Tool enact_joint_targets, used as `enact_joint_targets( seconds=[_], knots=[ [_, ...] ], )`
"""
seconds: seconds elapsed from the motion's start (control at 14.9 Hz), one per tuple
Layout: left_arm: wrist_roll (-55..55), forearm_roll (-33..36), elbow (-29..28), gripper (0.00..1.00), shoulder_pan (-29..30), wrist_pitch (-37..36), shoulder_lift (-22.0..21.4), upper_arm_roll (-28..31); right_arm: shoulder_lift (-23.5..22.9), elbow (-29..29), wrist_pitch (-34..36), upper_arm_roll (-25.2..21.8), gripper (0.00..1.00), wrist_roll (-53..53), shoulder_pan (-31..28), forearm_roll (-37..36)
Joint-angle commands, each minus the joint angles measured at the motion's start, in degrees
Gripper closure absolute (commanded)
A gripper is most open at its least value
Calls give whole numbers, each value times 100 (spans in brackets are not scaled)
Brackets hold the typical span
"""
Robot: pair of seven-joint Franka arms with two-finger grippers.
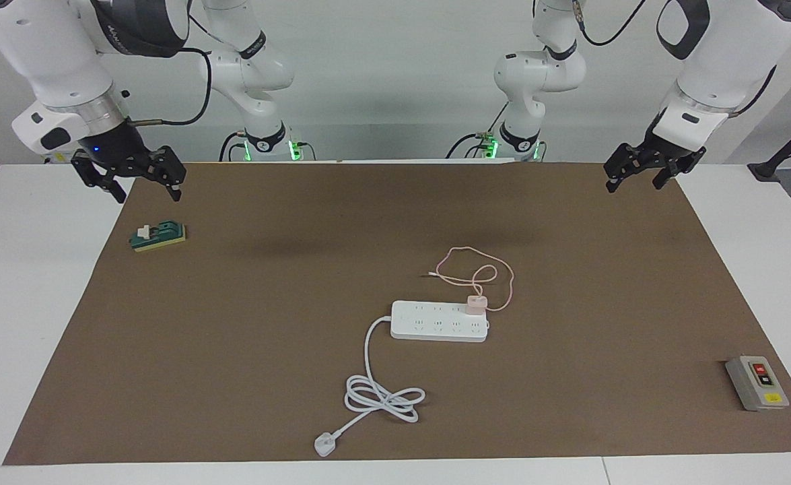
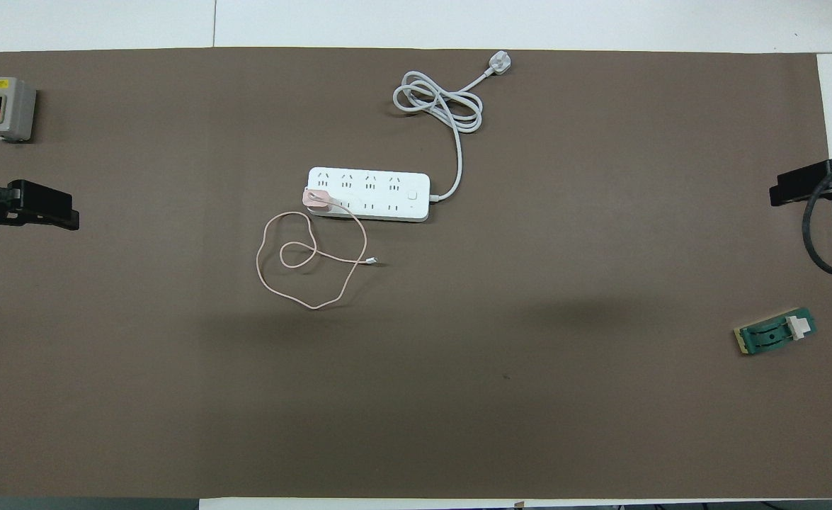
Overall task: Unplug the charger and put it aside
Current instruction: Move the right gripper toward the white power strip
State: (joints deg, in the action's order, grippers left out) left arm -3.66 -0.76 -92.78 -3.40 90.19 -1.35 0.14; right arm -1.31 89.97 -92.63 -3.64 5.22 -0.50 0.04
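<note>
charger: the pale pink cube (image 1: 475, 304) is plugged into the white power strip (image 1: 439, 321), in a socket at the strip's end toward the left arm's end of the surface, on the row nearer the robots
charger cable: the thin pink cable (image 1: 483, 273) lies in loose loops on the brown mat (image 1: 267, 303), nearer the robots than the strip, its free tip resting on the mat
power strip cord: the thick white cord (image 1: 382, 394) leaves the strip's end toward the right arm, coils farther from the robots and ends in a white plug (image 1: 324, 445) near the mat's edge
left hand: (image 1: 641, 172) up in the air over the mat's edge at the left arm's end, fingers spread, grasping nothing
right hand: (image 1: 138, 176) up in the air over the mat's edge at the right arm's end, fingers apart, nothing in it
green part: a small green block with a white piece (image 1: 159, 236) lies on the mat below the right hand
switch box: a grey box with red and black buttons (image 1: 757, 382) sits at the left arm's end, farther from the robots than the strip
</note>
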Motion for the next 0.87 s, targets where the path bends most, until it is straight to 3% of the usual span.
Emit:
enact_joint_targets(
  seconds=[0.0, 0.47, 0.8],
  knots=[
    [23, -12, 164, 0, -11, -46, 91, 21, 8, 21, -19, 101, 0, -30, -143, -4],
    [-38, -3, 252, 0, -38, -63, 135, 30, 43, 38, -1, 240, 0, 66, -135, -22],
    [14, -29, 252, 0, -38, -2, 214, 21, 79, 108, -27, 548, 0, 1199, -135, -13]
  ],
)
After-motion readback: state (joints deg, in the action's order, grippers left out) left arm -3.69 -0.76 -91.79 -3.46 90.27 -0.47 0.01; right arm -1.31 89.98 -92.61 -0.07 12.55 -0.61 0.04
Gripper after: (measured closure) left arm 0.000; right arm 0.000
